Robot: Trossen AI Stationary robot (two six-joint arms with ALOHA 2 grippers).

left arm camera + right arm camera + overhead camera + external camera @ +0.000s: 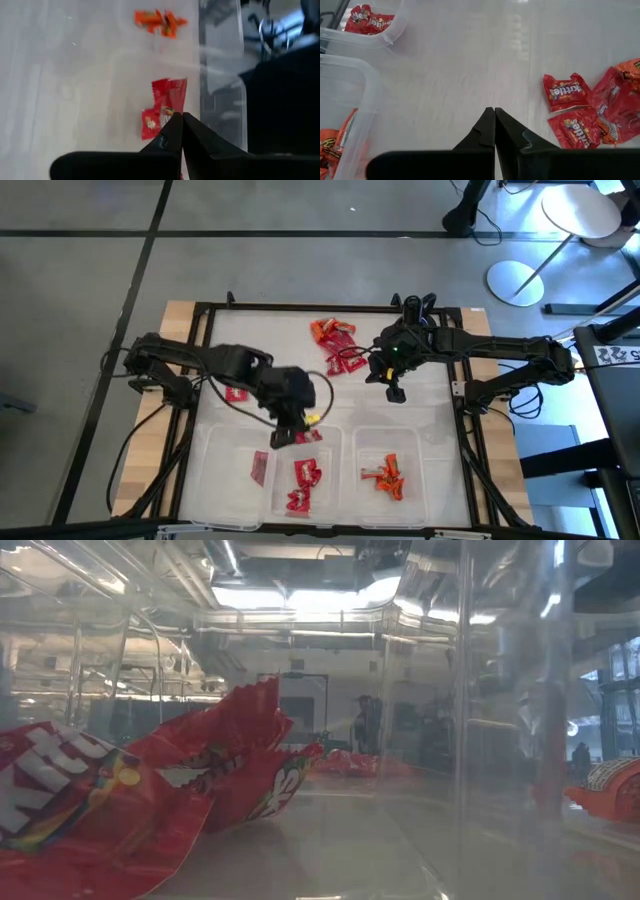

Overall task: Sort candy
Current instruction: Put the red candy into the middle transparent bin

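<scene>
Red candy pile [335, 345]: loose on the white table [430, 415], far middle, just left of the right gripper
Left gripper [285, 436]: over the far edge of the middle bin [305, 470], fingers together, a red packet pinched
Right gripper [394, 392]: above bare table, right of the pile, fingers together, empty
Left bin [238, 470]: one flat red bar [259, 466]
Middle bin: red packets [303, 483]
Right bin [395, 470]: orange pieces [387, 475]
Stray red packet [236, 393]: on the table, left side

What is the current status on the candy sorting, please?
Left claw shut over middle bin, holding a red packet. Right claw shut, empty, beside unsorted candy pile. Nothing in the way.
</scene>
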